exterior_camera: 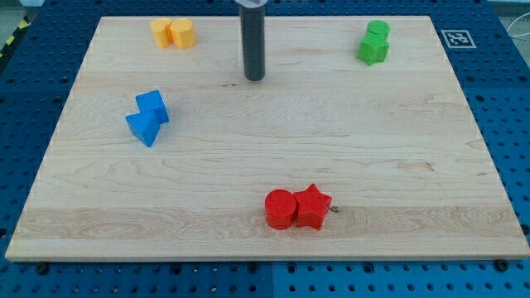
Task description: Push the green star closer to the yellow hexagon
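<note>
You have the bench [265, 165] laid out as a pale wooden board on a blue perforated base, with a black-and-white marker tag [456, 38] off its top right corner. Its middle is bare, so you have free room to travel.

There are no jaws on this rig, so nothing is held; you only have the rod, and my tip [254, 78] rests near the view's top, a little left of centre, touching no block.

The green star [373, 50] sits at the top right, touching a second green block [378, 31] just above it, whose shape is hard to make out. The yellow hexagon [182, 33] is at the top left, touching another yellow block [162, 32] on its left. The tip stands between the two pairs, well apart from both.

You seem to be at the approach step: the push has not begun. Next, you likely need to bring the tip round to the star's right side, then drive it leftward.

Two blue blocks [147, 117] lie at the left and two red blocks [297, 208] near the bottom, both clear of that path.
</note>
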`<action>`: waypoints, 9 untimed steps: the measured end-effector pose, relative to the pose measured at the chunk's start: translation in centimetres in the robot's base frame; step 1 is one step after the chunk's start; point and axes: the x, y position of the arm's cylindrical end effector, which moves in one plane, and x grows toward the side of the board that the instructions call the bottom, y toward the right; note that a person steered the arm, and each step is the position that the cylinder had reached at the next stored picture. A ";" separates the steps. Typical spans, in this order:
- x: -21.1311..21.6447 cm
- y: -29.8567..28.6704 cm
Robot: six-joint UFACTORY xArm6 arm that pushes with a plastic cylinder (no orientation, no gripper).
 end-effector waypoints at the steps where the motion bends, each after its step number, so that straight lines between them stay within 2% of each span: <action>1: 0.4 4.0; 6: -0.3 28.6; 7: -1.9 28.8; 9: -2.2 29.4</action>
